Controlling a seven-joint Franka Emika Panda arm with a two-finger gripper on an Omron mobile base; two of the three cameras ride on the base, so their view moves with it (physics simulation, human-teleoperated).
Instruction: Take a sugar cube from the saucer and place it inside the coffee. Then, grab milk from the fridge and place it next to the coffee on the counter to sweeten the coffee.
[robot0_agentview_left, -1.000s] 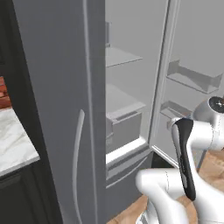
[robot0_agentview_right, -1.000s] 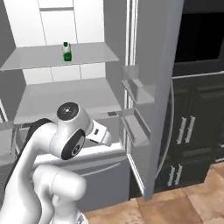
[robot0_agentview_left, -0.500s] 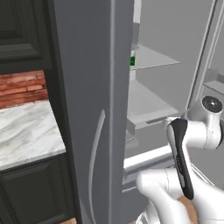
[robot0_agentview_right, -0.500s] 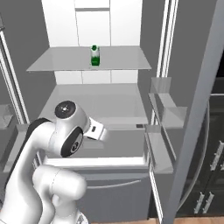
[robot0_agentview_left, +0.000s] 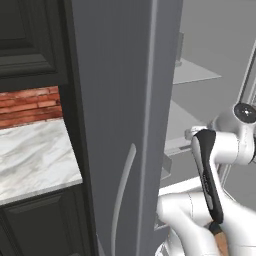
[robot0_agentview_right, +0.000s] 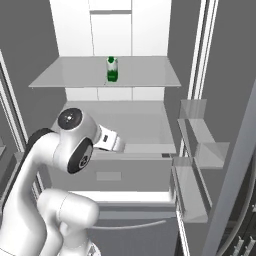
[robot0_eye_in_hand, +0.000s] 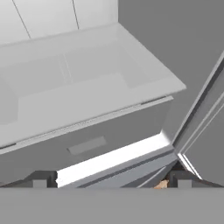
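Note:
The fridge stands open in front of me. The milk, a small white carton with green markings, stands upright at the middle of the upper shelf. My hand reaches in well below that shelf, just above the drawer level. In the hand view my gripper is open, its dark fingertips far apart with nothing between them, facing a grey drawer. The counter lies to the left of the open fridge door. Sugar cube, saucer and coffee are out of view.
The grey door with its long handle rises close on my arm's left. Clear door shelves jut out on the right side of the opening. A brick wall and dark cabinets sit behind the counter.
The whole picture has shifted, so the base has moved: the fridge interior and milk are now centred and nearer in the right base view. The arm holds about the same pose.

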